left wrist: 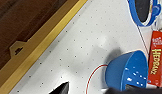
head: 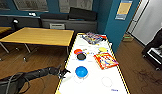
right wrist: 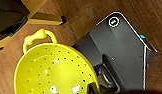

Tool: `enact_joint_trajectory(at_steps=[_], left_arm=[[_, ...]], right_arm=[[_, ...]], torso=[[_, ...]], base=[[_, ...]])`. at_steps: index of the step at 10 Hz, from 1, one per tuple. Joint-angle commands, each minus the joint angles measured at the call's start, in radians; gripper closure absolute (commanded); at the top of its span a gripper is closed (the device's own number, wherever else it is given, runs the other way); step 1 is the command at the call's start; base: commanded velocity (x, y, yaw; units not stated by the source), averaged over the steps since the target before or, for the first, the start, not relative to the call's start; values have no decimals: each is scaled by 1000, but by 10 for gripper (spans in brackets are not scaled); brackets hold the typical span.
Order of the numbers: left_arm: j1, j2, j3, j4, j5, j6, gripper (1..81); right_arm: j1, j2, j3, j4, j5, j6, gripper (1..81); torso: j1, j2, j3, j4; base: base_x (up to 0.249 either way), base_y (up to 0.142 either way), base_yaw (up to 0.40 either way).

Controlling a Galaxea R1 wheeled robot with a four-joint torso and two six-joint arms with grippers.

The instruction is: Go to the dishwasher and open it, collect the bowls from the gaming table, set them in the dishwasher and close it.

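This looks like an office break room or lounge. Teal walls (head: pixel 107 17) carry framed pictures (head: pixel 29 4) at the upper left and a poster (head: pixel 123 9) at the upper right. A dark sofa (head: pixel 69 20) stands along the back wall, with a yellow-topped table (head: pixel 39 36) in front of it on a dark wooden floor (head: pixel 42 57). At centre, the long white worktop (head: pixel 97 85) holds colourful board-game boxes (head: pixel 105 60) and bowls (head: pixel 81 71).

One legible text recorded: "HEDBANZ", yellow letters on red game box (left wrist: pixel 156 60), lying on the worktop (left wrist: pixel 79 50). Wall poster (head: pixel 124 9) print was unreadable.
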Motion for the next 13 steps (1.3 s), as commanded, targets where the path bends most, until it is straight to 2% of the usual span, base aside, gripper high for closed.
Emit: enact_joint_trajectory(at_steps=[1, 3, 5, 6, 7, 12, 13], left_arm=[[-148, 18, 23, 73, 35, 0, 10], [-160, 39, 66, 123, 35, 0, 10], [-162, 73, 39, 128, 37, -11, 10], [-162, 87, 17, 129, 52, -48, 10], [-163, 96, 8, 132, 54, -58, 10], [-170, 185, -64, 140, 57, -66, 10], [-176, 198, -78, 140, 72, -68, 10]], right_arm=[[47, -45, 18, -12, -57, 0, 811], [51, -47, 23, -12, -57, 0, 811], [51, -44, 20, -12, -60, 0, 811], [51, -42, 20, -12, -68, 0, 811], [54, -39, 20, -12, -69, 0, 811], [52, -33, 10, -12, -74, 0, 811], [52, -30, 7, -12, -74, 0, 811]], torso=[[0, 0, 0, 0], [0, 0, 0, 0], [0, 0, 0, 0], [0, 0, 0, 0], [0, 0, 0, 0], [1, 0, 0, 0], [1, 0, 0, 0]], base=[[0, 0, 0], [0, 0, 0], [0, 0, 0], [0, 0, 0], [0, 0, 0], [0, 0, 0], [0, 0, 0]])
